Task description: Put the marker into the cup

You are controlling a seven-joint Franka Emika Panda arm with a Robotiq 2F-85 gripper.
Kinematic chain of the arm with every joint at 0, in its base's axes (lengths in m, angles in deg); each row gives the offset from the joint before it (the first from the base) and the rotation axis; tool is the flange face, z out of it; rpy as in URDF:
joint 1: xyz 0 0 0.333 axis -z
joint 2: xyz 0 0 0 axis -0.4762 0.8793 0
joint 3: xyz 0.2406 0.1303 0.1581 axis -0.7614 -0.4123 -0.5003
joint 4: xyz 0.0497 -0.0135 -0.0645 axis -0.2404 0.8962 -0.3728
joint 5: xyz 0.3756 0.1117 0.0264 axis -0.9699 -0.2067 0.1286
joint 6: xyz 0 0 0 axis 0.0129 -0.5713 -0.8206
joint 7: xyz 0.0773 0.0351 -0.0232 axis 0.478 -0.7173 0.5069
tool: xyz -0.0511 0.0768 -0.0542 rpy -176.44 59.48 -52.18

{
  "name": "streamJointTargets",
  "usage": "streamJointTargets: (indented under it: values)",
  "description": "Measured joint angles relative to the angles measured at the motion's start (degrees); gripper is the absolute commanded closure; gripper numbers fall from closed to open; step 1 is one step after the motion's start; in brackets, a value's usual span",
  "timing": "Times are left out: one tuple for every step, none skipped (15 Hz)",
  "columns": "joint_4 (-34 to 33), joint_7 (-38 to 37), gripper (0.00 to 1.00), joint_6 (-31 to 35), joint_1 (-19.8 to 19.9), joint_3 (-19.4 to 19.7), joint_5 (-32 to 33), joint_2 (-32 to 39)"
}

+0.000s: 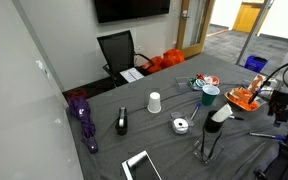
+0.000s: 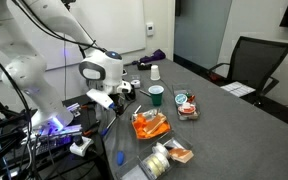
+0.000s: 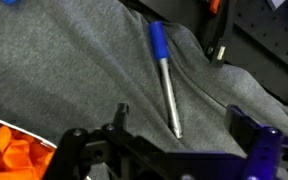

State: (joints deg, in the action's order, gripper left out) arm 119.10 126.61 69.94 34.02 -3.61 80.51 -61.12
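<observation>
The marker point(image 3: 164, 80), silver-bodied with a blue cap, lies on the grey cloth in the wrist view, its tip pointing at the gripper. My gripper point(image 3: 181, 122) is open and empty, well above the cloth, with the marker's tip seen between its two fingers. The gripper also shows in both exterior views point(image 1: 274, 116) point(image 2: 112, 100), pointing down at the table. The small teal-green cup point(image 1: 210, 95) point(image 2: 156, 95) stands upright on the table a short way from the gripper. I can make out the marker in the second exterior view.
A white paper cup point(image 1: 154, 101) point(image 2: 155, 72) stands beyond the teal cup. An orange bag point(image 1: 244, 97) point(image 2: 149, 125) lies near the black chair. A tape roll point(image 1: 181, 125), a purple umbrella point(image 1: 82, 115) and a tablet point(image 1: 141, 165) lie on the cloth. A black chair point(image 1: 117, 50) stands at the table's edge.
</observation>
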Motion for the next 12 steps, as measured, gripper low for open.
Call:
streamJointTargets:
  values:
    - [0.0,-0.08,0.0,0.93,0.15,-0.89,-0.54,1.64]
    - [-0.02,-0.55,0.0,1.76,0.35,-1.83,-0.64,3.2]
    - [-0.03,-1.42,0.0,2.66,0.58,-2.84,-0.61,4.76]
    - [-0.05,-2.86,0.0,3.66,0.77,-3.78,0.06,6.18]
    - [-0.07,-5.09,0.0,4.67,0.85,-4.56,1.53,7.5]
    - [-0.09,-8.23,0.0,5.74,0.85,-5.16,4.14,8.78]
    - [-0.13,-11.78,0.0,6.56,0.8,-5.5,7.36,9.8]
    - [-0.15,-14.72,0.0,7.34,0.78,-5.73,9.72,10.63]
    - [-0.17,-15.8,0.0,7.67,0.76,-5.87,10.51,11.14]
    - [-0.25,-15.97,0.0,7.71,0.76,-5.91,10.58,11.35]
    - [-0.33,-15.97,0.0,7.72,0.76,-5.91,10.58,11.38]
    - [-0.39,-15.97,0.0,7.72,0.76,-5.91,10.58,11.38]
